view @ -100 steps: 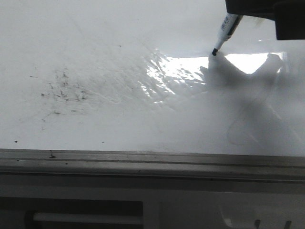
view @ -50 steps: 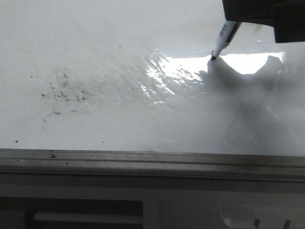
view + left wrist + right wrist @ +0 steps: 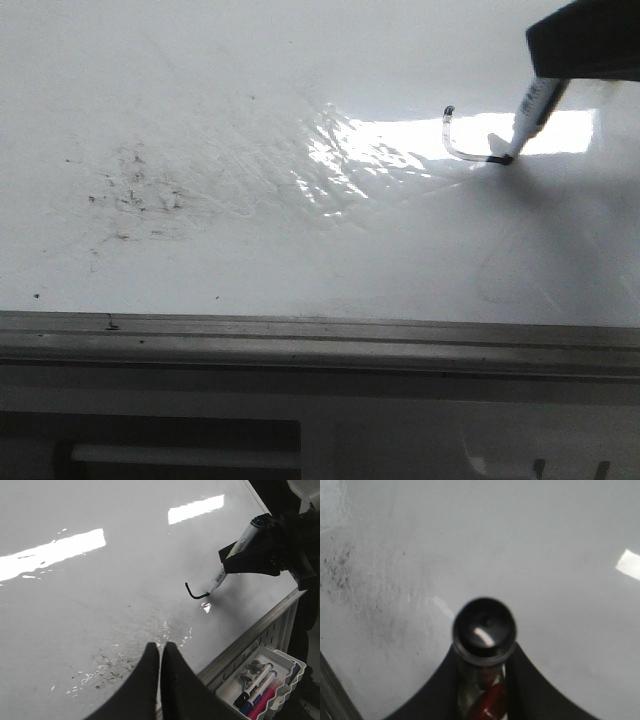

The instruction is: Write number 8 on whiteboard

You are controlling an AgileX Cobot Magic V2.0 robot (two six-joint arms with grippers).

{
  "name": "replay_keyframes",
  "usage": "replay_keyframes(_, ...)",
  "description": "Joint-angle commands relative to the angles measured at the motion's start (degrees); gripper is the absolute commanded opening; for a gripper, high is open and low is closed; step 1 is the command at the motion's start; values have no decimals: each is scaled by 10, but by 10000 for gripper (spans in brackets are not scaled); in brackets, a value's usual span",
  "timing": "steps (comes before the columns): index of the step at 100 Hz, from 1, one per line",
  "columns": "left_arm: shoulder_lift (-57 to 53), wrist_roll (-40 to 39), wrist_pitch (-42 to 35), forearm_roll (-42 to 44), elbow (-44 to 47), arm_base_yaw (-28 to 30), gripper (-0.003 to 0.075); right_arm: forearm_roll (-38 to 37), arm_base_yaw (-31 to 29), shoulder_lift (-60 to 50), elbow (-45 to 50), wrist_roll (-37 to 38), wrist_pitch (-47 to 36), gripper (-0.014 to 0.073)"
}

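Observation:
The whiteboard (image 3: pixel 200 80) fills the front view, glossy with a glare patch. My right gripper (image 3: pixel 585 40) is shut on a black marker (image 3: pixel 530 112) whose tip touches the board. Of the number 8, only a short hooked black stroke (image 3: pixel 462 153) shows, running down from a small dot and then right to the tip. The left wrist view shows the same stroke (image 3: pixel 196 595) and the marker (image 3: pixel 235 555). In the right wrist view the marker's end cap (image 3: pixel 484 627) sits between the fingers. My left gripper (image 3: pixel 161 647) is shut and empty, hovering over the board's near part.
A patch of black smudge specks (image 3: pixel 135 190) lies on the board's left part. A grey metal rail (image 3: pixel 300 335) runs along the near edge. Below it, a white tray (image 3: pixel 282 655) holds several markers (image 3: pixel 257 685).
The marker tip has travelled toward the near edge and then right, leaving a hooked black line. The right gripper has shifted right with it. The glare patch is less shadowed.

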Motion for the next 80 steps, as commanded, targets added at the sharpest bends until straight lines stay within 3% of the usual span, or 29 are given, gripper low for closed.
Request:
replay_keyframes(1, 4, -7, -17, -23, -14, 2, -20, -3, -13, -8, -10, -10, 43, -43)
replay_keyframes(12, 4, -7, -17, -23, -14, 2, -20, 8, -5, -10, -3, -10, 58, -43)
replay_keyframes(40, 4, -7, -17, -23, -14, 2, -20, 26, 60, 27, -9, -10, -35, -43)
replay_keyframes(80, 4, -7, -17, -29, -14, 2, -20, 22, 18, 38, -67, -36, -52, -43)
